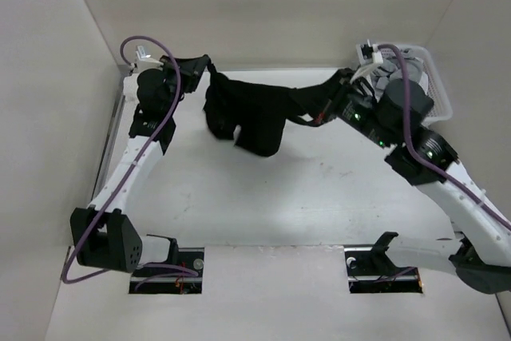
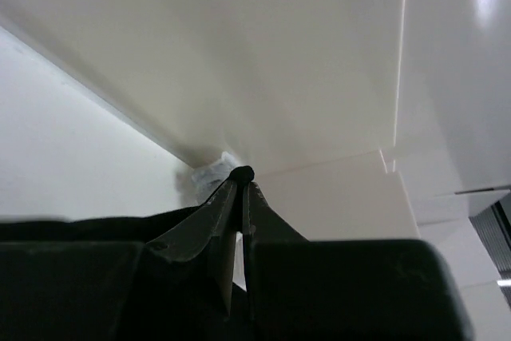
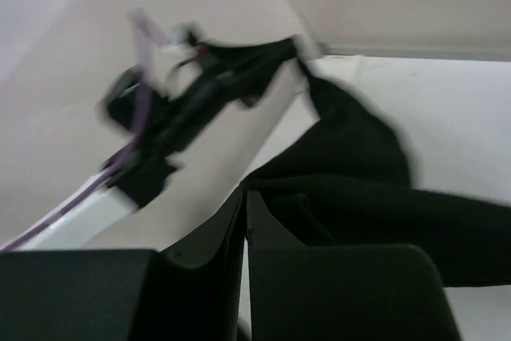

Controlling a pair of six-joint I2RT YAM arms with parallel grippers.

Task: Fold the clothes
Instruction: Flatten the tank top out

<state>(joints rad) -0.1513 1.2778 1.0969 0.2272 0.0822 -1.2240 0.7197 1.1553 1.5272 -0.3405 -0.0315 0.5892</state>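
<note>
Left gripper [image 1: 209, 72] and right gripper [image 1: 313, 104], each pinched shut on the black garment [image 1: 254, 121] slung between them above the far table [image 1: 279, 205], could lose it if the sagging middle drags.

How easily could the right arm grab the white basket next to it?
Probably not yet. The right gripper is shut on the black shirt, stretched across to the left gripper. The white basket sits close beside its wrist, unblocked, but it must let go first.
</note>
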